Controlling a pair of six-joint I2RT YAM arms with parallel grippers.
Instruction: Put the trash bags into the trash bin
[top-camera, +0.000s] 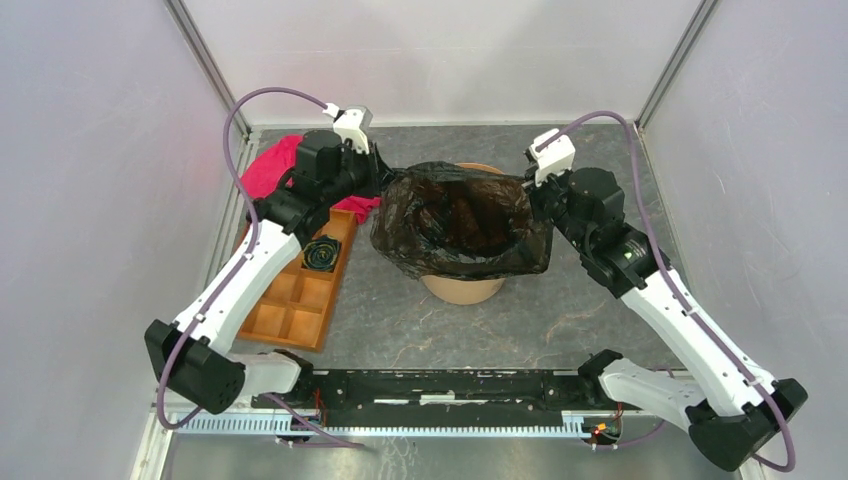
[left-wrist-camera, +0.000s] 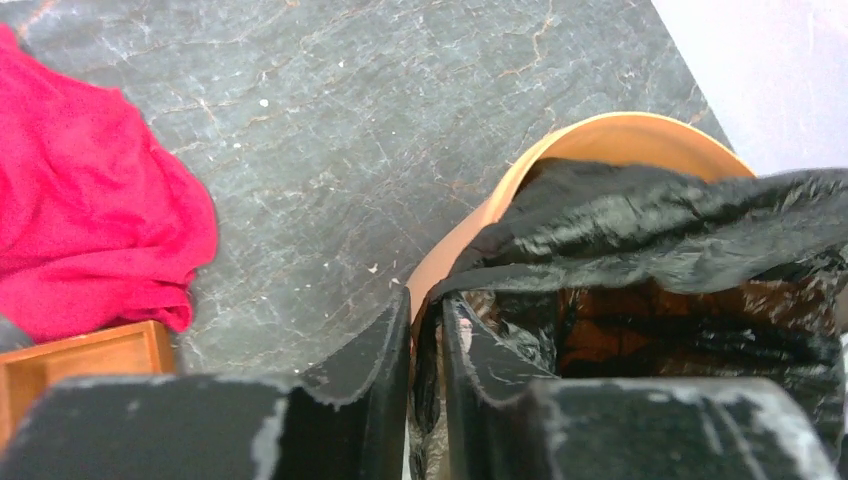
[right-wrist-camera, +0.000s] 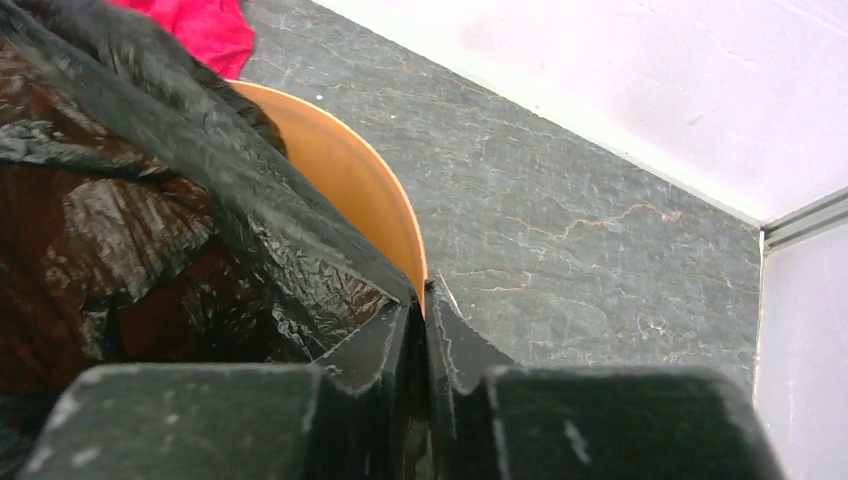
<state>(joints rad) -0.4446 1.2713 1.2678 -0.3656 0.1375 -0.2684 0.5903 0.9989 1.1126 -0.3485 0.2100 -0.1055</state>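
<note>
The black glossy trash bag (top-camera: 460, 215) is spread open over the mouth of the terracotta-orange trash bin (top-camera: 462, 291) in the middle of the table. My left gripper (top-camera: 388, 180) sits at the bag's left edge. In the left wrist view this gripper (left-wrist-camera: 427, 312) is shut on a fold of the bag (left-wrist-camera: 650, 215) just beside the bin's rim (left-wrist-camera: 620, 135). My right gripper (top-camera: 530, 188) is at the bag's right edge. Seen from the right wrist, that gripper (right-wrist-camera: 421, 318) is pinched shut on the bag's film (right-wrist-camera: 150, 200) right at the bin's rim (right-wrist-camera: 350, 180).
A red cloth (top-camera: 275, 165) lies at the back left behind the left arm. An orange-brown compartment tray (top-camera: 295, 305) with a small dark coiled roll (top-camera: 322, 253) lies to the left of the bin. White walls enclose the grey table on three sides.
</note>
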